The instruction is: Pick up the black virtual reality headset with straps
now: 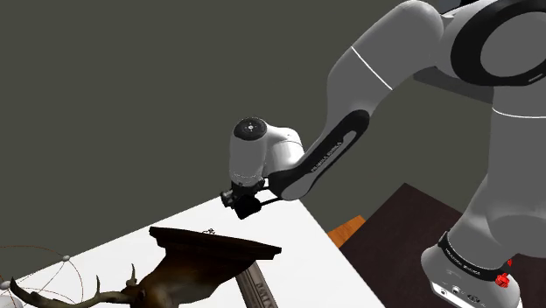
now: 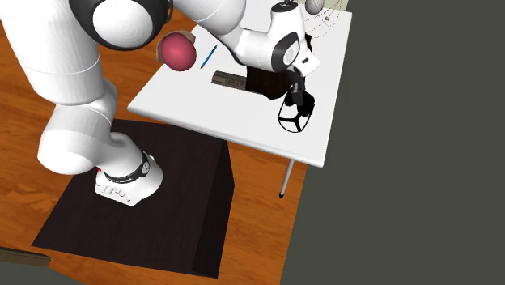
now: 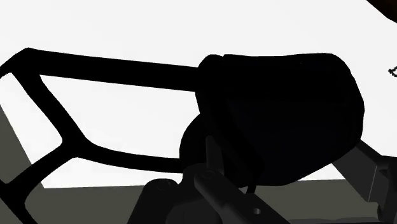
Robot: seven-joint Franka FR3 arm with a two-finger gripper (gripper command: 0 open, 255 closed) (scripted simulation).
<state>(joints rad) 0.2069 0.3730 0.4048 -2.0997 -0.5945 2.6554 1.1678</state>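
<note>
We see the white arm (image 2: pixel 212 18) bent forward from its dark stand (image 2: pixel 162 219) and reaching down over the white table (image 2: pixel 202 101), with the gripper (image 2: pixel 298 101) pointing almost straight down. Its 2 fingers stand wide apart, straddling the bulky body of the black headset (image 3: pixel 280 95), though black on black hides where the pads touch it. The headset hangs above the table near the edge at the second exterior view's right, its straps (image 3: pixel 114 63) looping away beside the gripper.
</note>
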